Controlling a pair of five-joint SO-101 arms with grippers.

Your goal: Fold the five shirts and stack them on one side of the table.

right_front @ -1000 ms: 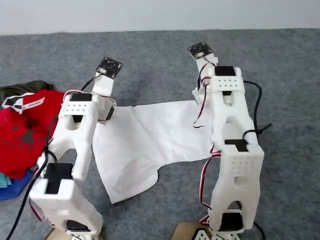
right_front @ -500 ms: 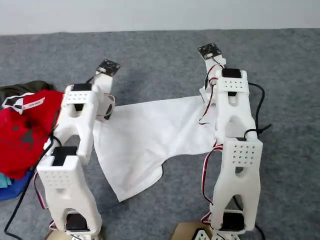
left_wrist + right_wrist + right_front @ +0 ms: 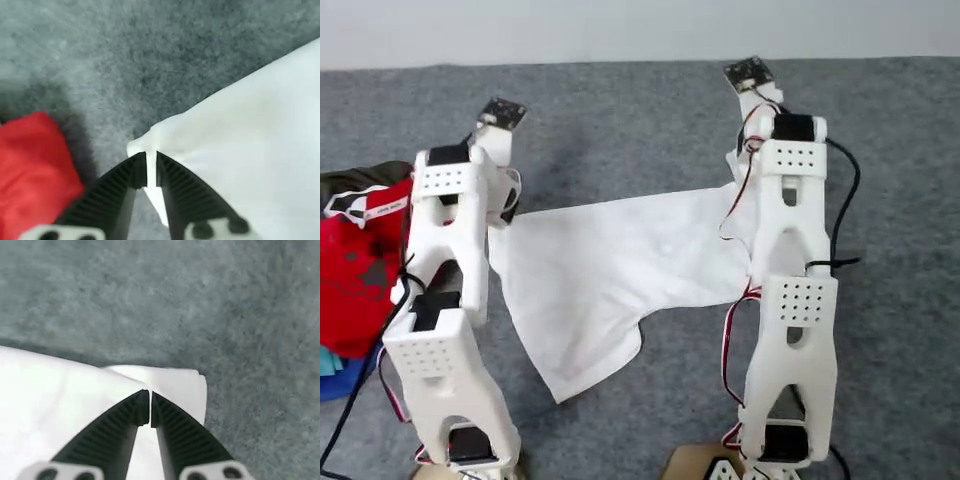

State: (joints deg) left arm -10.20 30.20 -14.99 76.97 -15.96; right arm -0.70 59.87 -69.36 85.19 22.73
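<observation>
Left wrist view shows the left gripper [image 3: 151, 160] pinching the white shirt [image 3: 250, 150] tight, and the right gripper [image 3: 150, 399] pinches it too.

L gripper [image 3: 151, 161] has dragged its corner of the white shirt [image 3: 620, 270] left & a bit farther, toward the red shirt [image 3: 360, 285]. R gripper [image 3: 150, 399] moved far/right w/ its corner. Shirt now stretched wider btwn them.

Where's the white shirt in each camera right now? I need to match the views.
High view: white shirt spread mid-table on the gray table cover.
Left wrist view: a corner of it pinched in the left gripper, red shirt beside it.
Right wrist view: another corner pinched in the right gripper.
Shared landmark: the gray table cover.
</observation>
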